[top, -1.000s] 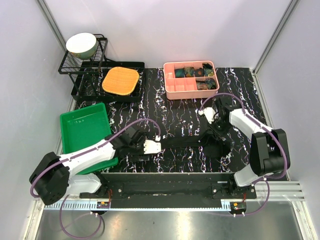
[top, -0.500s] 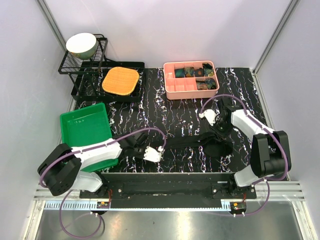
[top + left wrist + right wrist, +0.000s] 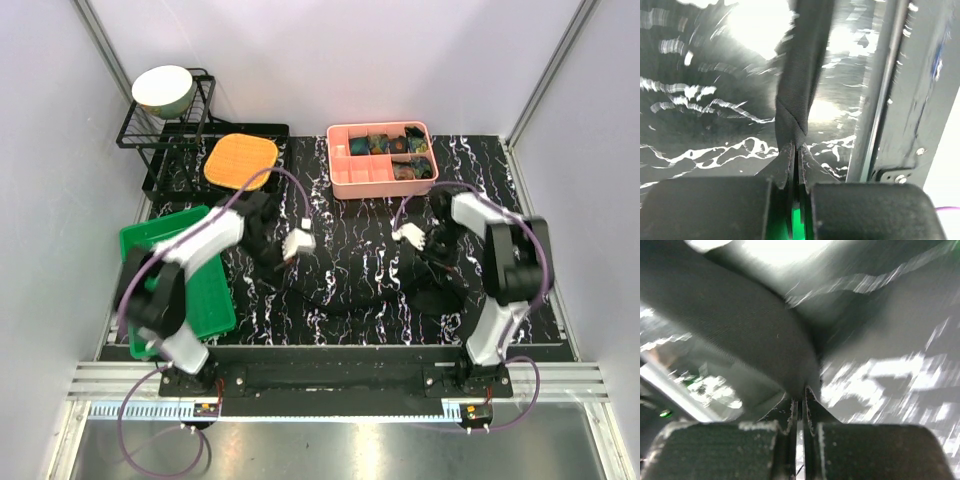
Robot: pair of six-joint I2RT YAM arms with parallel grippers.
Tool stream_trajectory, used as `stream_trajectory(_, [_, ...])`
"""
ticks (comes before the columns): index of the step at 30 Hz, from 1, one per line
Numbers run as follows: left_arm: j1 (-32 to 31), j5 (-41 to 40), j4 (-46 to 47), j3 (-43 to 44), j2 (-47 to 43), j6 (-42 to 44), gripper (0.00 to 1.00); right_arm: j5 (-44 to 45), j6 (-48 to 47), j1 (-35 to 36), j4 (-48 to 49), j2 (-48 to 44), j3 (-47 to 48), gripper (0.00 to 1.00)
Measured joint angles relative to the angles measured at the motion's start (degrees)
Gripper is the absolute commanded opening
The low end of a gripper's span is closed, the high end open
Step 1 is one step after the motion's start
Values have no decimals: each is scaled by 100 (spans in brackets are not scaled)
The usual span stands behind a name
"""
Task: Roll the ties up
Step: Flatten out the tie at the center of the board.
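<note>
One black tie [image 3: 345,303] lies in a curve across the dark marbled mat. Its narrow end [image 3: 799,85] rises to my left gripper [image 3: 290,258], which is shut on it; in the left wrist view the fabric is pinched between the fingertips [image 3: 794,149]. My right gripper [image 3: 422,262] is shut on the wide end, and in the right wrist view broad dark cloth [image 3: 755,325] bunches just ahead of the closed jaws [image 3: 801,392]. Several rolled ties [image 3: 392,145], dark with teal and brown, sit in the pink box.
A pink divided box [image 3: 352,182] stands at the back centre. The green tray [image 3: 170,262] lies under my left arm. A black rack [image 3: 165,165] at the back left carries an orange pad [image 3: 241,161] and a pale bowl [image 3: 163,88].
My left gripper shut on the tie's narrow end and swung from the front of the mat back and to the left, pulling the tie into a curve. The right gripper stayed shut, shifting slightly.
</note>
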Motion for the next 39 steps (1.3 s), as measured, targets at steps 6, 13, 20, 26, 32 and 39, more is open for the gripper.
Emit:
stream_trajectory(6, [1224, 260, -302, 702, 2061, -527, 0, -170, -170, 0, -461, 1484, 1196, 15])
stream_trajectory(13, [1591, 232, -284, 990, 2522, -1102, 11, -387, -7, -55, -916, 1718, 1786, 100])
stream_trajectory(20, [1784, 66, -153, 992, 2640, -1530, 46, -520, 37, -669, -684, 1526, 1932, 100])
stream_trajectory(26, [1803, -356, 44, 990, 2190, -1552, 63, -542, 385, -1731, -752, 929, 1989, 100])
stream_trajectory(32, [1668, -828, 463, 984, 1233, -1464, 66, -564, 1176, -2291, -595, 299, 1908, 94])
stream_trajectory(39, [356, -1567, 1207, 238, 175, -1394, 67, -686, 2170, -2197, 72, -203, 686, 98])
